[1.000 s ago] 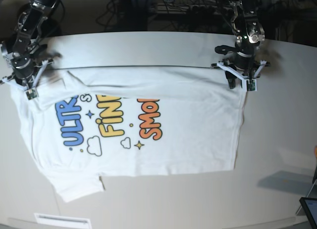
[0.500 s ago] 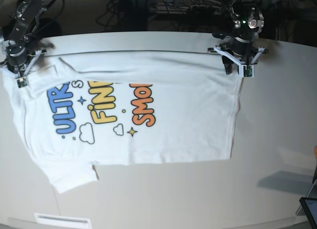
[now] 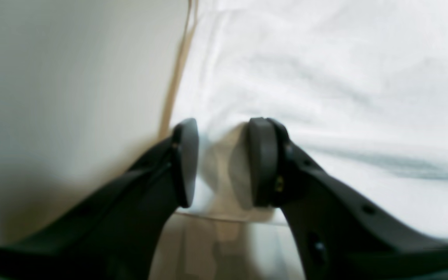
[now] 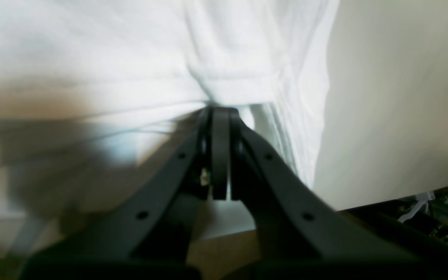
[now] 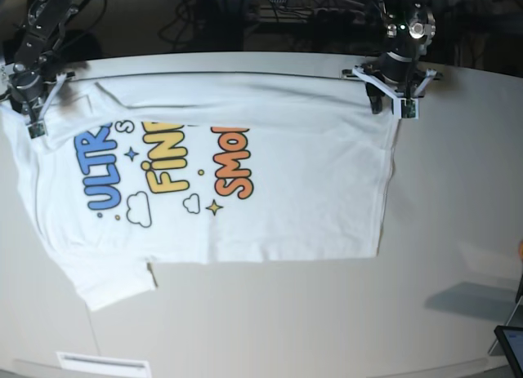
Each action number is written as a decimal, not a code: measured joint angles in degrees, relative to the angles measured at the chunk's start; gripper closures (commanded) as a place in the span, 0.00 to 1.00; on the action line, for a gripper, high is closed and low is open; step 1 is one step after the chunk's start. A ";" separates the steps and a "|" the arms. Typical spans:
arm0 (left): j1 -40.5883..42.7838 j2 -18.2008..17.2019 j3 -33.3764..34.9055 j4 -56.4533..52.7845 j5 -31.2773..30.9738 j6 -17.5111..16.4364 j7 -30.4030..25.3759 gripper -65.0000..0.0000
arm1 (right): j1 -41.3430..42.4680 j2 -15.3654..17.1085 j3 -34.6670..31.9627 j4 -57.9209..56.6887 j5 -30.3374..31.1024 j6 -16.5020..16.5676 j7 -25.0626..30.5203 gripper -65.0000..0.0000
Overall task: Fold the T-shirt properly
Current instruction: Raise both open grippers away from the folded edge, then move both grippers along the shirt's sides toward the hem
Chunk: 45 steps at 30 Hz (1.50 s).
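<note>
The white T-shirt (image 5: 286, 198) lies spread on the table (image 5: 458, 190), print facing up, its far edge folded over as a band. At the shirt's far right corner, my left gripper (image 5: 391, 108) pinches a fold of cloth; the left wrist view shows fabric (image 3: 325, 77) bunched between the parted pads of the gripper (image 3: 222, 163). My right gripper (image 5: 34, 125) holds the far left corner near the sleeve. In the right wrist view its jaws (image 4: 220, 116) are pressed together on the hem of the cloth (image 4: 130, 58).
The table's far edge runs just behind both grippers, with cables and dark clutter beyond it. A dark tablet corner (image 5: 511, 345) sits at the bottom right, and a white label strip (image 5: 102, 364) at the front left. Bare tabletop (image 4: 395, 97) lies beside the shirt.
Both grippers have moved toward the table's far edge, dragging the shirt with them. The print and the lower sleeve have shifted back and slightly left.
</note>
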 measured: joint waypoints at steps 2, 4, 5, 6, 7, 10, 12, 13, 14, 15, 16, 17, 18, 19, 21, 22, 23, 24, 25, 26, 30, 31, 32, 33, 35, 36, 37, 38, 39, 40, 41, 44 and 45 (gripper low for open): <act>0.28 0.63 -0.07 1.01 0.39 0.07 1.05 0.66 | 0.15 0.00 -0.17 0.00 -0.20 0.00 -0.24 1.00; 0.09 0.72 -0.07 1.22 0.39 0.02 1.60 0.66 | 1.25 -0.02 -0.22 -0.02 -0.63 0.07 -1.36 1.00; -0.09 0.72 -0.07 1.27 0.42 0.00 1.64 0.66 | 1.84 0.00 -0.22 -0.02 -1.27 0.48 -1.97 1.00; -0.37 0.74 -0.07 1.29 0.42 0.00 2.05 0.66 | 2.19 -0.02 -0.24 -0.11 -1.46 0.46 -2.12 1.00; -0.61 0.72 -0.07 1.31 0.46 0.00 2.29 0.66 | 2.16 -0.07 -0.26 -0.13 -1.42 0.46 -2.05 1.00; -0.83 0.70 -0.11 1.42 0.94 0.24 2.38 0.66 | 2.21 -0.13 -0.26 -0.11 -1.42 0.44 -1.97 1.00; -0.85 0.72 -0.22 1.42 1.11 0.24 2.49 0.66 | 2.36 -0.17 -0.28 0.50 -1.60 0.46 -2.73 1.00; -0.96 0.72 -0.24 1.42 1.18 0.24 2.49 0.66 | 2.29 -0.28 -0.26 1.53 -1.84 0.59 -3.26 1.00; -1.25 0.74 -0.33 1.46 1.27 0.24 2.60 0.66 | 2.25 -0.28 -0.22 2.54 -2.05 0.42 -3.39 1.00; -1.49 0.72 -0.33 1.70 1.31 0.24 2.80 0.66 | 2.23 -0.24 -0.22 3.54 -2.12 0.42 -3.43 1.00; -1.64 0.70 -0.33 2.08 1.31 0.26 2.78 0.66 | 2.27 -0.17 -0.22 4.28 -2.10 0.42 -3.39 1.00; -1.77 0.66 -0.33 2.45 1.31 0.28 2.67 0.66 | 2.40 -0.20 -0.22 4.87 -1.90 0.44 -3.48 1.00; -1.77 0.61 -0.33 2.84 1.31 0.26 2.67 0.66 | 2.47 -0.24 -0.22 5.62 -1.86 0.46 -3.65 1.00; -1.75 0.61 -0.33 3.21 1.31 0.26 2.69 0.66 | 2.49 -0.20 -0.24 6.27 -1.86 0.44 -4.87 1.00; -1.64 0.59 -0.33 3.98 1.31 0.28 3.10 0.66 | 2.49 -0.15 -0.22 7.15 -2.01 0.44 -6.01 1.00; -1.64 0.61 -0.70 4.72 1.22 0.24 4.33 0.66 | 2.60 -0.13 -0.22 7.32 -2.10 0.44 -6.08 1.00; -1.64 0.79 -1.49 5.62 0.79 0.15 6.03 0.66 | 2.91 -0.15 -0.22 7.43 -2.08 0.46 -6.05 1.00; -1.81 0.96 -2.71 6.27 0.35 0.22 6.67 0.66 | 3.37 -0.15 -0.22 7.43 -2.03 0.46 -6.01 1.00; -2.01 1.05 -3.65 6.60 0.46 0.28 6.82 0.66 | 4.00 -0.15 -0.22 7.43 -1.90 0.46 -5.95 1.00; -2.29 1.25 -4.74 6.73 0.46 0.37 6.75 0.66 | 4.66 -0.13 -0.09 7.43 -1.86 0.44 -5.88 1.00; -4.04 1.90 -7.13 7.06 0.68 0.85 7.06 0.66 | 6.05 -0.15 0.09 7.52 -1.77 0.55 -4.11 1.00; -4.42 1.88 -7.19 7.08 0.76 0.85 6.93 0.66 | 6.51 -0.09 0.11 7.52 -1.88 0.52 -4.00 1.00; -4.68 1.90 -7.17 7.37 0.61 0.59 6.99 0.66 | 6.99 0.11 0.11 7.52 -1.88 0.50 -3.98 1.00; -5.05 1.92 -7.17 7.72 0.39 0.42 7.02 0.66 | 7.61 0.24 -0.02 7.52 -1.90 0.46 -3.72 0.99; -6.99 2.03 -7.23 7.76 0.72 0.72 7.56 0.66 | 9.16 0.83 -0.44 7.52 -1.75 0.68 -3.58 0.98; -8.41 2.01 -7.21 7.76 1.09 0.68 7.65 0.66 | 10.03 1.46 -1.25 7.48 -1.88 0.61 -3.65 0.95; -10.03 1.81 -7.02 7.76 1.05 0.68 7.54 0.66 | 10.88 2.27 -2.36 7.48 -1.92 0.42 -3.89 0.92; -11.63 1.57 -6.82 7.78 0.87 0.26 7.34 0.66 | 11.50 3.04 -3.93 7.50 -1.77 0.39 -3.80 0.89; -13.20 1.49 -6.80 7.80 0.63 -0.07 7.41 0.66 | 11.69 3.61 -5.79 7.50 -1.79 0.39 -3.76 0.86; -14.71 1.53 -6.75 7.78 0.63 0.00 7.52 0.66 | 11.87 3.91 -7.50 7.45 -1.68 0.48 -3.89 0.84; -16.44 1.53 -6.75 7.69 0.87 0.20 8.33 0.66 | 12.02 4.13 -9.27 7.45 -1.70 0.46 -4.00 0.81; -22.88 -0.66 -6.47 6.60 1.14 -0.22 14.78 0.65 | 13.90 5.14 -14.01 6.80 -1.33 0.66 -3.82 0.73; -24.92 -1.64 -6.49 6.19 1.11 -0.02 16.59 0.65 | 14.86 5.38 -14.82 6.03 -1.40 0.61 -3.48 0.70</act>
